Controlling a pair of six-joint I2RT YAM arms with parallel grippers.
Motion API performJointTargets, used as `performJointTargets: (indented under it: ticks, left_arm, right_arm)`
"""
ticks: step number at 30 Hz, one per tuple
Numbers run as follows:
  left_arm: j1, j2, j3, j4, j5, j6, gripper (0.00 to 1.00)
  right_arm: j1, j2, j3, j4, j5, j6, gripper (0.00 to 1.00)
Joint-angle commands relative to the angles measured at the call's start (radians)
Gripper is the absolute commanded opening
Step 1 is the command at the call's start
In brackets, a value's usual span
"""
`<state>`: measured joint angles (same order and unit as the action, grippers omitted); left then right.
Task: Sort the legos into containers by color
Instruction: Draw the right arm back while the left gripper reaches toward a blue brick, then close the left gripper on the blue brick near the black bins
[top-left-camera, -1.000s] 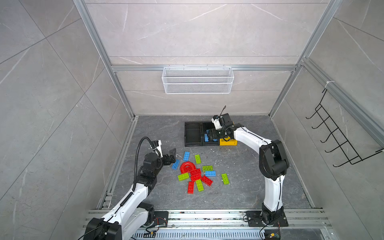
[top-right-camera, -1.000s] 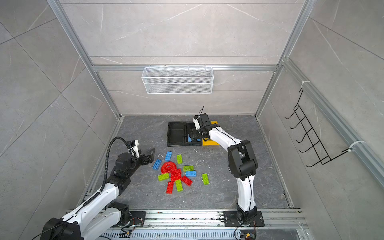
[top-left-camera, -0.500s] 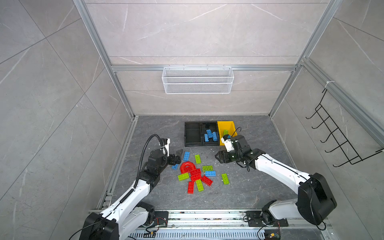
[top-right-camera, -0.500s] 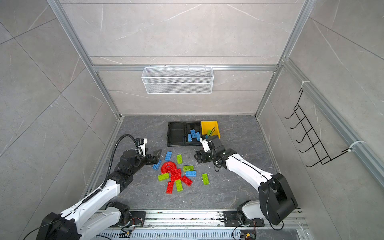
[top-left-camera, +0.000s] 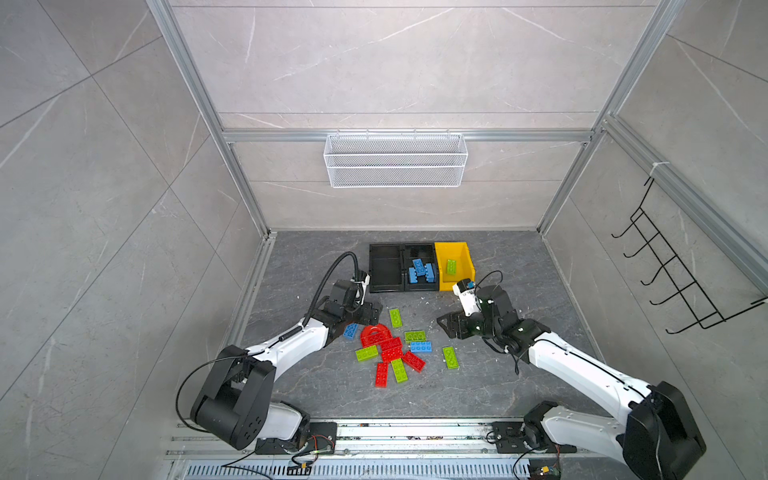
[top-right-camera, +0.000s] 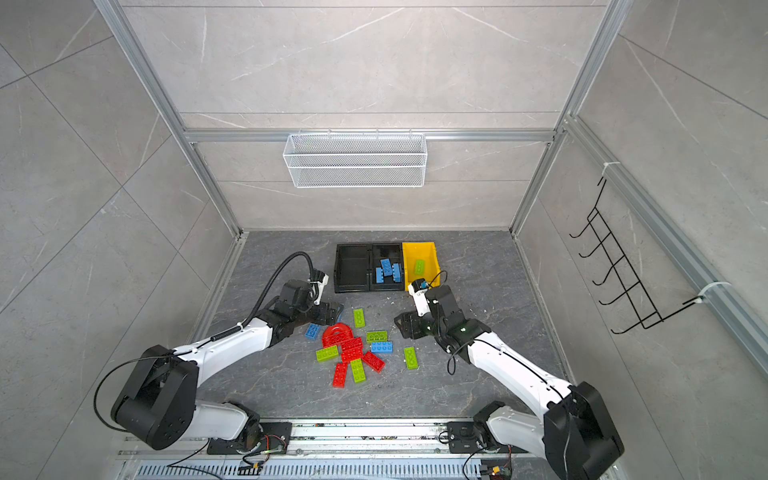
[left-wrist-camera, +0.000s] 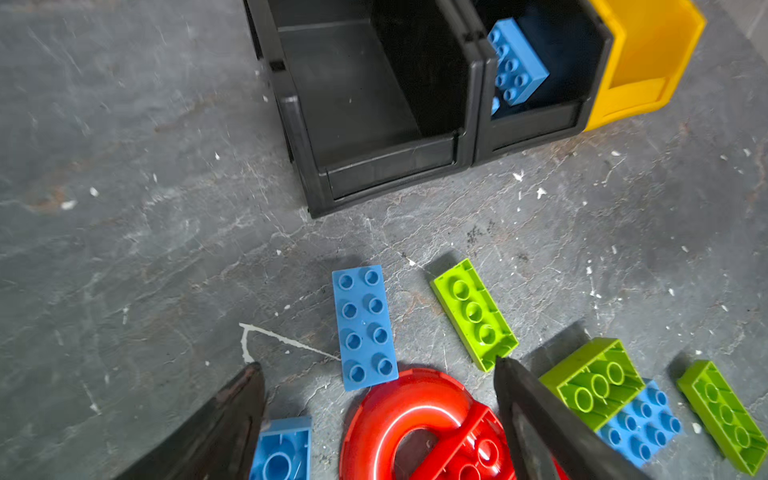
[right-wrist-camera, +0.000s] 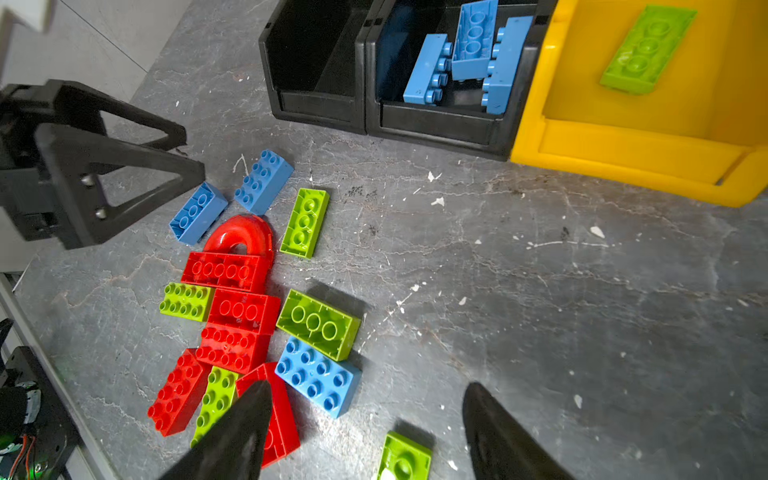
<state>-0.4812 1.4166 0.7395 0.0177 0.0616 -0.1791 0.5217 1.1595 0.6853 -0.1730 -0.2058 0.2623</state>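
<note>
Most of the sorting on the counter (top-left-camera: 498, 374) was still undone. In the row of containers (top-left-camera: 402, 266), the left black bin (top-left-camera: 384, 270) was empty, the middle black bin (top-left-camera: 419, 250) held three blue bricks (top-left-camera: 422, 270), and the yellow bin (top-left-camera: 461, 253) held one green brick (top-left-camera: 451, 266). Both tools were empty, jaws apart: the left tool (left-wrist-camera: 376, 365) low over a loose blue brick (left-wrist-camera: 365, 328) by the red arch (left-wrist-camera: 415, 399), the right tool (right-wrist-camera: 365, 386) beside the pile. Roughly fourteen legos (top-left-camera: 390, 353) lay unsorted, no red binned.

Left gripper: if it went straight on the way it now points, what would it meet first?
Most likely the blue brick lying studs-up just beyond the tips of the open left gripper, though how high the gripper sits is unclear from these views.
</note>
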Motion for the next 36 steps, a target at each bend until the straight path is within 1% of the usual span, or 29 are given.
performJointTargets:
  ticks: [1, 6, 8, 13, 19, 23, 27, 31, 36]
  left_arm:
    - [-0.004, 0.052, 0.063, -0.052, 0.004, 0.016, 0.85]
    - [-0.016, 0.144, 0.108, -0.076, -0.004, 0.017, 0.79]
    - [-0.022, 0.181, 0.131, -0.095, -0.027, 0.014, 0.76]
    - [-0.029, 0.267, 0.178, -0.121, -0.058, 0.002, 0.75]
    - [-0.044, 0.355, 0.240, -0.154, -0.088, -0.013, 0.73]
    - [-0.054, 0.394, 0.272, -0.178, -0.111, -0.016, 0.60]
    - [-0.057, 0.416, 0.293, -0.194, -0.109, -0.023, 0.57]
    - [-0.059, 0.405, 0.286, -0.188, -0.114, -0.034, 0.51]
    - [-0.059, 0.388, 0.267, -0.155, -0.100, -0.051, 0.42]
  right_arm:
    - [0.000, -0.078, -0.032, 0.028, 0.018, -0.004, 0.74]
    - [-0.001, -0.165, -0.072, 0.001, 0.015, 0.019, 0.75]
    - [-0.001, -0.193, -0.091, -0.002, 0.013, 0.029, 0.74]
    - [-0.001, -0.256, -0.119, -0.028, 0.015, 0.041, 0.75]
    - [-0.001, -0.321, -0.172, -0.040, 0.044, 0.049, 0.74]
    - [-0.001, -0.342, -0.192, -0.038, 0.057, 0.054, 0.75]
    - [-0.001, -0.351, -0.186, -0.050, 0.056, 0.054, 0.75]
    - [0.000, -0.386, -0.189, -0.069, 0.072, 0.052, 0.75]
    - [-0.001, -0.431, -0.221, -0.076, 0.060, 0.074, 0.75]
